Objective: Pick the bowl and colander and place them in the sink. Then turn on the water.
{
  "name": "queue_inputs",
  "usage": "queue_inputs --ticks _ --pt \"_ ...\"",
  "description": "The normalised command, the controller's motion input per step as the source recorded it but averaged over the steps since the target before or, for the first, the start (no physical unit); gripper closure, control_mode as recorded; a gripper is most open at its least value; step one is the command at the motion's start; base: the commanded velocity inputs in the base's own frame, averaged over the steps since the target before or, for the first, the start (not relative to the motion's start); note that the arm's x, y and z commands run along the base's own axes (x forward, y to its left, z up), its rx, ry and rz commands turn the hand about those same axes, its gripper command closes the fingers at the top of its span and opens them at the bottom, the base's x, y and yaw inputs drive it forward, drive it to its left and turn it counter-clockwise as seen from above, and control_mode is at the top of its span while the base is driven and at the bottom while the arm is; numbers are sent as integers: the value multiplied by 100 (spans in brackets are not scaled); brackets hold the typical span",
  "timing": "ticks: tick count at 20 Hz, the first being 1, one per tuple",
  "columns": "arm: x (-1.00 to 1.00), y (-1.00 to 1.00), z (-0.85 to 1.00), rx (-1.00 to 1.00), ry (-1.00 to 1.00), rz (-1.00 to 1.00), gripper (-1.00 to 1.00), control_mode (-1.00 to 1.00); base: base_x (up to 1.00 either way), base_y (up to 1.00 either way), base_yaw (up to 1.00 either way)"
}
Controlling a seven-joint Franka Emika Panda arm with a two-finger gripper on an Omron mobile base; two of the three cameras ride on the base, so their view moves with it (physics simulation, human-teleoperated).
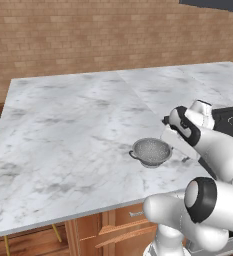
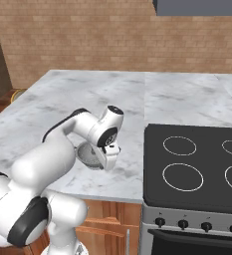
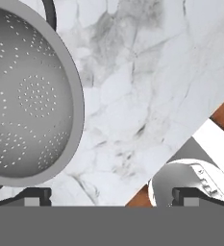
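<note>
- Near the front edge of the white-and-grey marble counter [image 1: 68,135] I see the small grey perforated metal colander [image 1: 151,152], sitting upright with its speckled inside facing up.
- From the left base camera, one dark loop handle shows at its left rim, and it rests on bare marble with open counter all around on the left and behind.
- My white arm with dark joints reaches over from the right; its wrist hangs just beside the colander on the right, partly over it.
- From the right base camera, the colander [image 2: 89,155] shows partly behind the wrist and forearm, between the arm and the counter's front edge.
- I call the grasping part the jaws [image 3: 111,197]; through the hand camera the two dark tips stand far apart at the bottom, released, with nothing between them.
- Through that same camera, the colander [image 3: 29,96] lies at the left, seen from above, its rings of tiny holes clear; the left fingertip [image 3: 34,196] sits just below its rim, and I cannot tell whether it touches.
- The right fingertip [image 3: 190,196] lies past the marble's edge, over a rounded white-grey object below.
- A black glass stovetop with white ring marks [image 2: 197,167] sits to the right of the arm, flush in the counter, with a row of dark knobs [image 2: 194,225] on its grey front.
- A tan brick wall [image 1: 88,35] runs behind the counter, and wooden cabinet fronts [image 1: 118,225] show under its front edge.
</note>
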Motion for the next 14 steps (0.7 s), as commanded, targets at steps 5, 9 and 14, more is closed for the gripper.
queue_inputs --ticks 5,9,14 --pt "11 0 -9 0 0 0 -100 -100 0 0 0" --pt "20 0 -9 0 0 0 -100 -100 0 0 0" --pt "18 -6 -11 0 0 0 -100 -100 0 0 0"
